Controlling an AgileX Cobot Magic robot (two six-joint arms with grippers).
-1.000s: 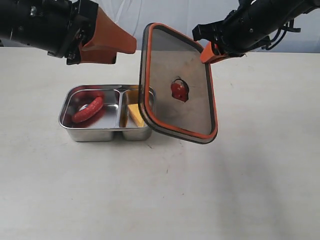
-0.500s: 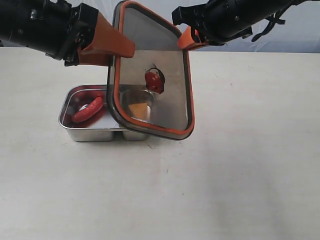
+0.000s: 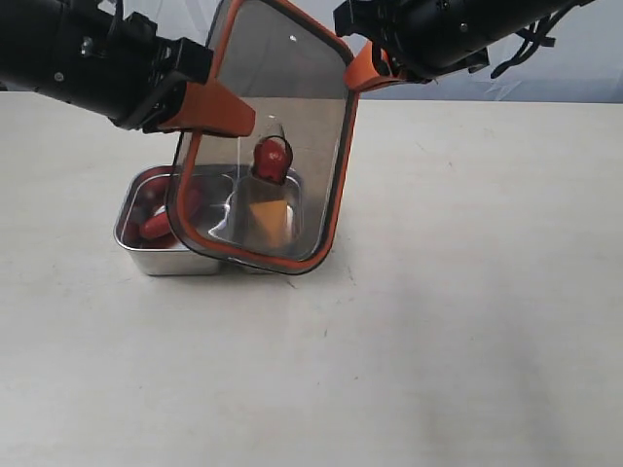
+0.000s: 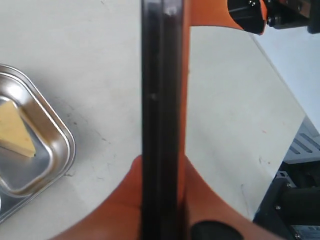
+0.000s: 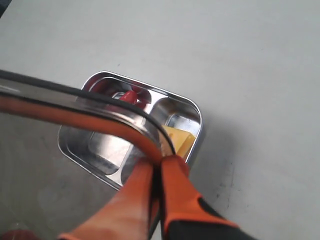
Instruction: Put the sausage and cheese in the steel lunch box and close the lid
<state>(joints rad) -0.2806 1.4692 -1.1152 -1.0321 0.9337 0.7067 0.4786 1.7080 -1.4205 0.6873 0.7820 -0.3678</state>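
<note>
The dark translucent lid (image 3: 282, 107) with its orange rim hangs tilted, nearly upright, over the steel lunch box (image 3: 156, 261). My right gripper (image 3: 362, 70) is shut on the lid's upper right corner; in the right wrist view its fingers (image 5: 172, 175) pinch the rim. My left gripper (image 3: 229, 112) is shut on the lid's left edge, and the left wrist view shows that edge (image 4: 160, 100) between its orange fingers (image 4: 125, 200). The sausage (image 3: 156, 226) lies in the left compartment, the cheese (image 3: 271, 219) in the right. Both show through the lid, below its valve (image 3: 273, 159).
The lunch box sits on a pale table (image 3: 467, 321). Both arms reach in from the far edge, close together above the box. The right gripper's orange finger (image 4: 210, 15) shows in the left wrist view beside the lid.
The lid has swung left and more upright over the box. The left gripper, open before, has shut on the lid's left edge. The right gripper keeps its hold on the corner.
</note>
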